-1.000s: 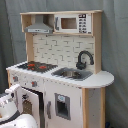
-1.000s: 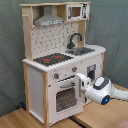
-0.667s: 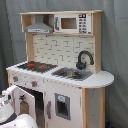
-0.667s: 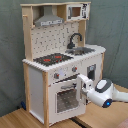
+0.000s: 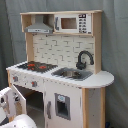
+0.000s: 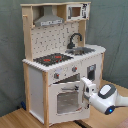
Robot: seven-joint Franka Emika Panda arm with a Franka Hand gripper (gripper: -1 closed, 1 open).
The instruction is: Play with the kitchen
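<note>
Working at the oven door (image 6: 67, 99) of the toy play kitchen (image 6: 62, 60), by the look of it: arm reaching in at the lower front, gripper (image 6: 86, 86) pressed up at the door's upper corner on the second exterior view's right. In the first exterior view, oven door (image 5: 11, 102) swung out toward the first exterior view's left, dark cavity showing behind it, so most likely the opening-or-closing stage of play with the door.

Jaws: closed, but cannot tell whether clamped on anything; hidden against the white door edge in the second exterior view, and out of sight in the first exterior view, where only a white part of the arm (image 5: 17, 121) shows at the bottom.

Kitchen itself standing upright on a wooden floor (image 6: 20, 119) before a grey curtain (image 6: 10, 50). Black-red hob (image 6: 52, 59) and sink with black faucet (image 6: 75, 40) on top, grey hood (image 6: 48, 21) and toy microwave (image 6: 75, 11) above, knobs (image 6: 56, 75) just over the oven door. Relative to the jaws: door touching or just beside them, knobs slightly above and toward the second exterior view's left, hob and faucet well above.

Next move, as a judgement: keep contact at the door's free edge and follow its swing about the hinge, rather than pushing straight in, to avoid shoving the light kitchen backward or slipping off the edge.
</note>
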